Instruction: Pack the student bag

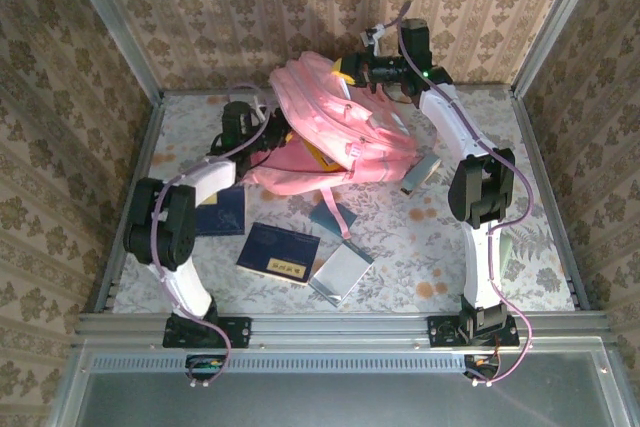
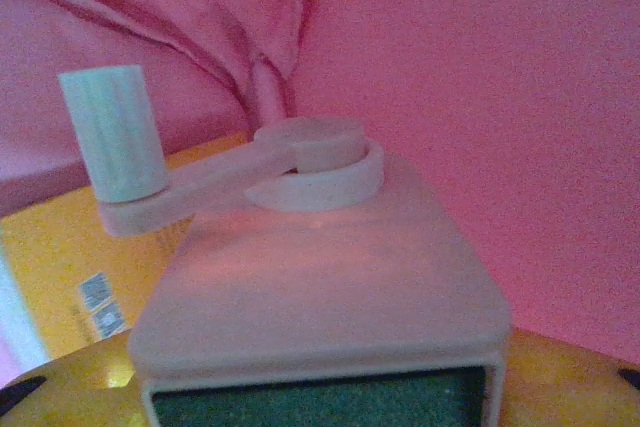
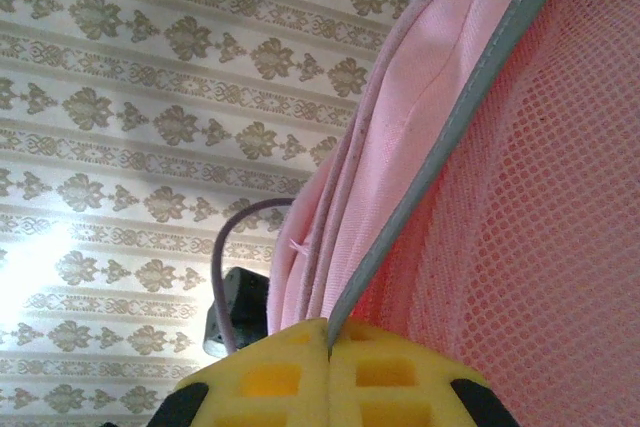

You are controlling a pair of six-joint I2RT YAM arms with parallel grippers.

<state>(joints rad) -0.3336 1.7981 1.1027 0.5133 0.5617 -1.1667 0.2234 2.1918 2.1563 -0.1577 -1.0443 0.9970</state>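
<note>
Left arm: it comes up from the lower left of the overhead view, and the left gripper is right in at the pink fabric on the bag's left flank.
Left jaws: about half apart and clasped round a pale crank box. Yellow pads hug both its sides along the bottom of the left wrist view, its stubby handle stands up at upper left, and there is pink cloth all around.
Yellow surface: flat, with small stickers, just beside the box at the left edge.
Table: loose books lie below the bag, namely a dark blue book under the left arm, a blue book with a pale label, a teal book and a pale grey book.
Student bag: centre top of the overhead view, slumped on the table, with its far end up at the right gripper.
Grey slab: pokes out at the bag's right edge.
Right gripper: at the top of the bag, upper centre.
Right jaws: closed tight, with the bag's grey-trimmed edge running down into the seam between the yellow pads. Pink mesh is on the right, wallpaper on the left.
</note>
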